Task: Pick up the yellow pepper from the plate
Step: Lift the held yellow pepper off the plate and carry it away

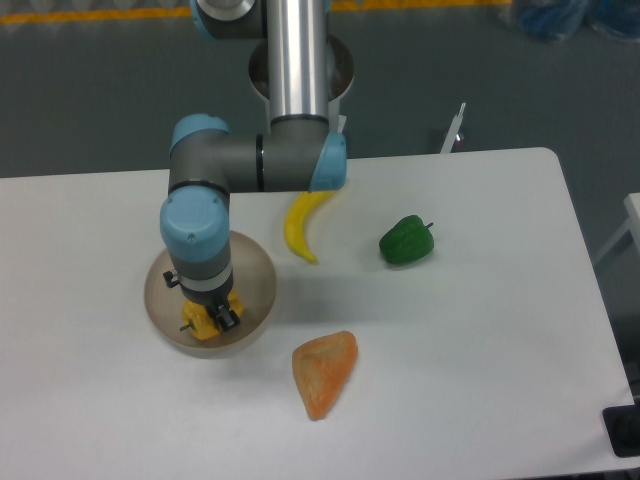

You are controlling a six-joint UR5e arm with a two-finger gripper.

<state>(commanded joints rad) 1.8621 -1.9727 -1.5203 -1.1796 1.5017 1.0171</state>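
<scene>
The yellow pepper (207,322) is held in the air over the front part of the round beige-grey plate (256,282) at the left of the white table. My gripper (208,315) points straight down over the plate, with a finger on each side of the pepper. The fingers look closed against it, and the wrist hides the pepper's top. The pepper hangs clear of the plate.
A yellow banana (303,226) lies just right of the plate, under the arm's forearm. A green pepper (407,241) sits further right. An orange wedge-shaped piece (325,371) lies in front of the plate. The table's front edge is near the wedge.
</scene>
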